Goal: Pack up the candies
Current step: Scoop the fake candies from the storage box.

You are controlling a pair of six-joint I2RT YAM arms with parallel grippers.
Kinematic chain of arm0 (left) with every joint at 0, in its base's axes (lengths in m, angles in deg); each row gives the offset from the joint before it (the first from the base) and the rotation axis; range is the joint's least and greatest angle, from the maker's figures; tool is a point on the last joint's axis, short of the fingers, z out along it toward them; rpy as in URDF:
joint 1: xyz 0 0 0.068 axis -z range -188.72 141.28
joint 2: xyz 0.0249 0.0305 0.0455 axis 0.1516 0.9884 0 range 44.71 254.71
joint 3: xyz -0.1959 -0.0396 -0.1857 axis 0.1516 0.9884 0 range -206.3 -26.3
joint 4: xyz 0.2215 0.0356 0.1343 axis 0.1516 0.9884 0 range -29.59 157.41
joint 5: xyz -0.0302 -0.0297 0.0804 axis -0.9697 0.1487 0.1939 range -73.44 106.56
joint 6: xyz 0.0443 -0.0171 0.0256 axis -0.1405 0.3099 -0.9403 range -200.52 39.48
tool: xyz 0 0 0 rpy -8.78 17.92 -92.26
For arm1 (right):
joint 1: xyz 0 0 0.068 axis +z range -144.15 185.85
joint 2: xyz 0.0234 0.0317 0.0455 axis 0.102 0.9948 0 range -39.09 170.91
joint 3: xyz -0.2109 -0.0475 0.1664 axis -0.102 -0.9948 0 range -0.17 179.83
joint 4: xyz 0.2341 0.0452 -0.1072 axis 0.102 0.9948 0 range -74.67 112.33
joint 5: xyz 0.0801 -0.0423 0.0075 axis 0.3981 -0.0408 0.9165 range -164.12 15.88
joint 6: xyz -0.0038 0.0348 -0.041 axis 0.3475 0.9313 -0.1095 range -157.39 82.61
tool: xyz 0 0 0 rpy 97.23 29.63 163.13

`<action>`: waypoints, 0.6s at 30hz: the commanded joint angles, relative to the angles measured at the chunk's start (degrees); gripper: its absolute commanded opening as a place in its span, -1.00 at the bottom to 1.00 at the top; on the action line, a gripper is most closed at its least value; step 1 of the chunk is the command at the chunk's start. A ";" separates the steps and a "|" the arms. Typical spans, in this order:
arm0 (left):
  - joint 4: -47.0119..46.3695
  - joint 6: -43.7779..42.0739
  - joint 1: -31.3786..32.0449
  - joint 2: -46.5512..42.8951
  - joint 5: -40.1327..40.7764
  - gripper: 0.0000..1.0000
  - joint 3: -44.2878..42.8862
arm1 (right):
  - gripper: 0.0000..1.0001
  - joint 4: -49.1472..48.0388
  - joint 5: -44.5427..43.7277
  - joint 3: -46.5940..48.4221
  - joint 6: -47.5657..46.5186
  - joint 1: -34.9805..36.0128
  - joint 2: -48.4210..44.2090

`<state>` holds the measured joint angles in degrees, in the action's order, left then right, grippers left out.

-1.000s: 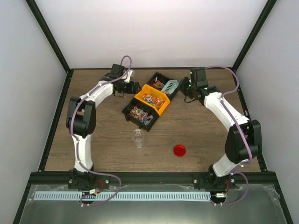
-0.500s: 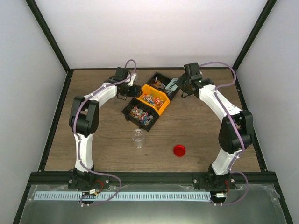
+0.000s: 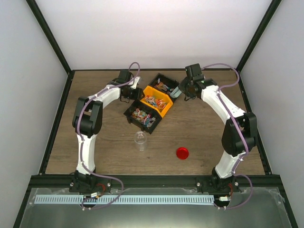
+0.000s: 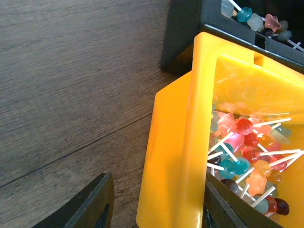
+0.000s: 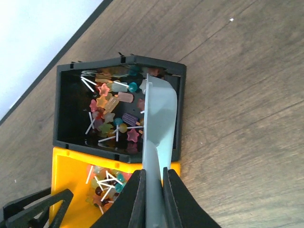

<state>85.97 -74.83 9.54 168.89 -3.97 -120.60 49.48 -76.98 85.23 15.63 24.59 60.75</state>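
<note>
Bright, even light throughout; shadows are soft and faint. Glare whitens an inner wall of the yellow bin [image 4: 175, 142].

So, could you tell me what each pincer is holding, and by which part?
Right pincer: the scoop, by its handle. Left pincer: nothing yet; its open fingers straddle the yellow bin's side wall.

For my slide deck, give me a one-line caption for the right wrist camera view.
Right gripper holds a scoop over a black bin of candies, beside a yellow bin.

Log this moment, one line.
left gripper: open astride orange bin wall; right gripper: shut on scoop over far black bin; candies: in bins
</note>
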 commanded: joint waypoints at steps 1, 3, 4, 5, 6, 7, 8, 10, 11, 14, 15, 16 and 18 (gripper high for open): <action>-0.59 -0.57 -0.09 2.20 -1.08 -0.06 -1.10 | -0.99 4.73 -0.51 2.68 0.56 0.42 0.00; -0.67 -0.51 -0.08 2.27 -1.25 -0.13 -0.86 | -0.99 5.70 -0.07 3.26 0.65 0.43 -0.18; -0.73 -0.41 -0.07 2.26 -1.26 -0.19 -0.73 | -0.99 5.74 -0.20 3.27 0.64 0.45 -0.43; -0.77 -0.42 -0.08 2.21 -1.26 -0.26 -0.59 | -0.99 5.68 -0.49 3.30 0.54 0.43 -0.46; -0.82 -0.38 -0.07 2.28 -1.26 -0.33 -0.62 | -0.99 5.71 -0.75 3.70 0.36 0.49 -0.20; -0.92 -0.29 -0.11 2.36 -1.34 -0.36 -0.65 | -0.99 5.97 -0.78 4.23 0.01 0.43 0.38; -0.99 -0.11 -0.07 2.45 -1.36 -0.41 -0.70 | -0.99 6.38 -0.60 5.12 -0.35 0.46 1.16; -1.40 0.23 -0.07 2.34 -1.35 -0.59 -0.38 | -0.99 8.26 0.58 7.50 -1.79 0.49 4.22; -1.68 0.28 -0.02 2.28 -1.35 -0.67 -0.09 | -0.99 9.88 0.47 9.26 -2.27 0.43 5.75; -1.76 0.35 0.08 2.12 -1.07 -0.83 0.25 | -0.99 14.83 -0.55 14.59 -3.31 0.42 10.11; -1.81 0.49 0.10 2.07 -0.94 -0.85 0.37 | -0.99 15.75 -0.71 16.06 -3.61 0.44 11.09; -1.95 0.58 0.10 2.11 -0.98 -0.87 0.49 | -0.99 16.37 -0.81 17.01 -3.85 0.42 11.72; -2.12 0.76 0.12 2.19 -1.38 -0.92 0.63 | -0.99 16.65 -1.04 17.96 -4.03 0.42 12.05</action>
<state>84.20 -74.72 9.76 169.39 -6.97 -120.80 59.09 -77.11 99.73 13.40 24.42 71.57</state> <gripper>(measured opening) 0.110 0.086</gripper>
